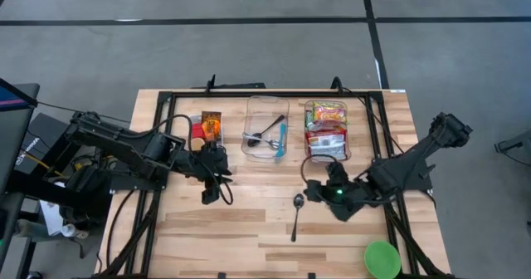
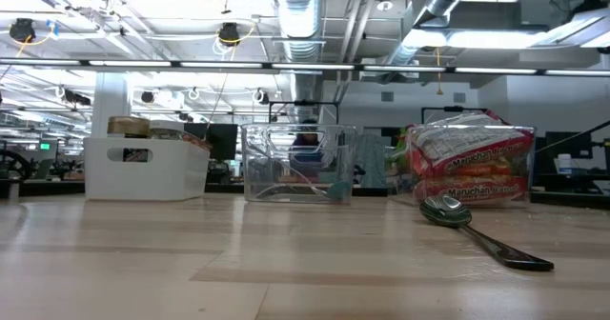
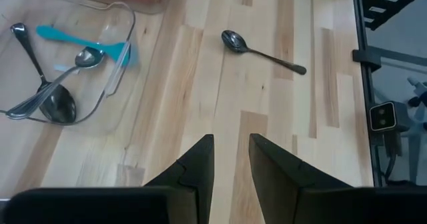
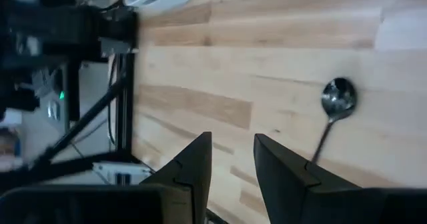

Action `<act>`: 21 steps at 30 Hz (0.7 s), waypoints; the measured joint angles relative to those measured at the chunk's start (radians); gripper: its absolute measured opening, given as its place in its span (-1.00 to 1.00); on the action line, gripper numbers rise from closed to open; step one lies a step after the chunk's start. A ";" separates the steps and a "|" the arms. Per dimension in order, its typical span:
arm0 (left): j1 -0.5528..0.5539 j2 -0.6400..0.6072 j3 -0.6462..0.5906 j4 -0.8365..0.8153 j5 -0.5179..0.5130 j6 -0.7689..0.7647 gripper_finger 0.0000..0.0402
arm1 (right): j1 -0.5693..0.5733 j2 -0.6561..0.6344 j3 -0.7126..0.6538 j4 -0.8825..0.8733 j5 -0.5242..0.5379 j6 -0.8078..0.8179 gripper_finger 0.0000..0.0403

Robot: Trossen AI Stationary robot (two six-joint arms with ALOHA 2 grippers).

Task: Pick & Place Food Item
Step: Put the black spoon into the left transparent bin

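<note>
Colourful food packets point(image 1: 325, 123) lie in a clear bin point(image 1: 348, 146) at the far right of the table; they also show in the low view point(image 2: 467, 163). More snack packets point(image 1: 211, 126) lie in a white bin point(image 2: 143, 168) at the far left. My left gripper point(image 1: 217, 194) hovers near the table's middle left, partly open and empty point(image 3: 231, 144). My right gripper point(image 1: 318, 189) hovers at the middle right, partly open and empty point(image 4: 232, 144). A metal spoon point(image 1: 296, 214) lies flat on the wood between them.
A clear bin point(image 1: 267, 138) with several spoons and a blue utensil stands at the far middle. A green bowl point(image 1: 382, 258) sits at the near right corner. A black frame point(image 1: 158, 105) runs round the table's edges. Bare wood lies along the near side.
</note>
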 joint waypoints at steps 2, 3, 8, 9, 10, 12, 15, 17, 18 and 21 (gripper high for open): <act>0.000 0.000 0.000 -0.001 0.000 0.000 -0.55 | -0.027 0.026 -0.003 -0.002 -0.036 0.048 -0.48; 0.000 0.000 0.000 -0.001 0.000 0.000 -0.55 | -0.037 0.039 -0.006 -0.013 -0.054 0.060 -0.49; -0.004 0.000 0.000 -0.002 0.001 0.000 -0.55 | -0.101 0.136 0.054 -0.049 -0.155 0.066 -0.58; -0.004 0.000 0.000 -0.003 0.001 0.000 -0.55 | -0.114 0.161 0.076 -0.052 -0.170 0.066 -0.61; -0.004 0.000 0.000 -0.003 0.001 0.000 -0.55 | -0.124 0.182 0.100 -0.063 -0.185 0.066 -0.64; -0.004 0.000 0.000 -0.003 0.001 0.000 -0.55 | -0.138 0.222 0.154 -0.123 -0.214 0.065 -0.69; -0.004 0.000 0.000 -0.003 0.001 0.000 -0.55 | -0.149 0.288 0.244 -0.242 -0.251 0.065 -0.75; -0.004 0.000 0.000 -0.003 0.001 0.000 -0.55 | -0.150 0.334 0.313 -0.313 -0.254 0.072 -0.79; -0.004 0.000 0.000 -0.003 0.002 0.001 -0.55 | -0.148 0.357 0.343 -0.359 -0.257 0.086 -0.81; -0.004 0.000 0.000 -0.006 0.003 0.014 -0.55 | -0.144 0.435 0.425 -0.480 -0.283 0.122 -0.87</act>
